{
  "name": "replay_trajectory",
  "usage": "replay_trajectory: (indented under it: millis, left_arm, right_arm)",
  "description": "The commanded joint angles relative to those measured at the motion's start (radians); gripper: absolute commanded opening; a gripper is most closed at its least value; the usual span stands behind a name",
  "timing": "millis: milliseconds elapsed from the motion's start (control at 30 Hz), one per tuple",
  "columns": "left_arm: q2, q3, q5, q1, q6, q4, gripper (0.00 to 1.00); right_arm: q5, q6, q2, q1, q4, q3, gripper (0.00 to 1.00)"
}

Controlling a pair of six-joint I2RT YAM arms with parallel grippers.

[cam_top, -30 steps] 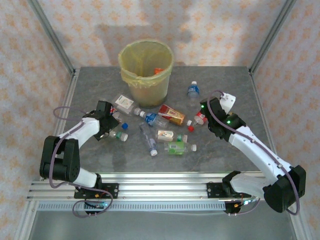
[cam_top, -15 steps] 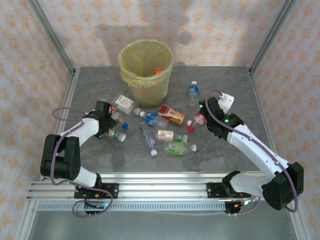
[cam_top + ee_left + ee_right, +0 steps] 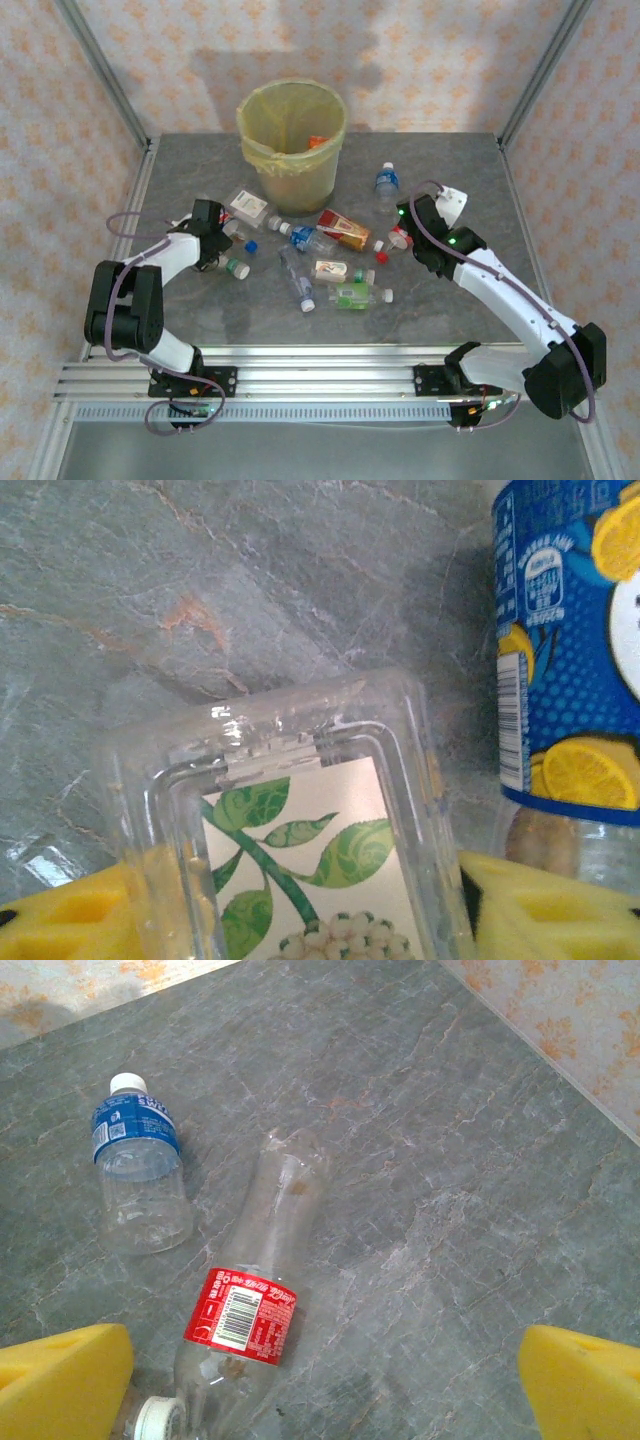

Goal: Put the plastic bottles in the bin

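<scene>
— What do you get from overhead?

— The layout. The bin point(image 3: 291, 140), lined with a yellowish bag, stands at the far middle of the table point(image 3: 460, 300), with something orange inside. The bottles point(image 3: 330, 262) lie loose on the table in front of it, between the two arms. From up there the labels are only specks of colour.

— And up close?

— The left gripper point(image 3: 300, 915) has a clear square bottle with a green leaf label point(image 3: 300, 850) between its yellow pads point(image 3: 70, 920). Both pads sit right against its sides, but I can't tell whether they are actually squeezing it. A bottle with a blue lemon label point(image 3: 565, 650) lies just beside it.

— The other one?

— The right gripper point(image 3: 325, 1375) is spread wide and holds nothing. A clear bottle with a red label point(image 3: 245, 1320) lies on the table between its fingers point(image 3: 60, 1380), red cap toward the camera. A shorter bottle with a blue label point(image 3: 140, 1170) lies near it, apart.

— And the room?

— The tabletop is grey and veined like stone. The walls point(image 3: 80, 100) carry pale pink paper with orange motifs. Metal posts point(image 3: 105, 75) rise at the table's far corners, and an aluminium rail point(image 3: 320, 375) runs along the near edge under the arm bases.
</scene>
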Motion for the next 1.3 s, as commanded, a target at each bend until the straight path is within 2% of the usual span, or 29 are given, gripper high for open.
replay_trajectory:
  millis: [0, 233, 467, 800, 1033, 1267]
  left_arm:
    - [0.066, -0.033, 0.011, 0.016, -0.006, -0.055, 0.53]
    - [0.065, 0.001, 0.008, 0.018, 0.0, -0.073, 0.32]
    - [-0.034, 0.063, -0.056, 0.018, 0.034, -0.164, 0.29]
    - [-0.284, 0.19, -0.178, 0.018, 0.119, -0.329, 0.26]
    - [-0.377, 0.354, -0.15, 0.018, 0.193, -0.399, 0.26]
    - [-0.431, 0.479, -0.095, 0.015, 0.219, -0.382, 0.26]
  right_arm:
    - [0.007, 0.009, 0.003, -0.007, -0.034, 0.015, 0.99]
    - [0.01, 0.011, 0.0, -0.007, -0.046, 0.018, 0.99]
    - [0.016, 0.015, -0.008, -0.007, -0.051, 0.017, 0.99]
    - [0.007, 0.02, -0.017, -0.007, -0.046, 0.012, 0.99]
    - [0.002, 0.023, -0.026, -0.007, -0.044, 0.009, 0.99]
    - [0.001, 0.029, -0.043, -0.007, -0.046, 0.001, 0.99]
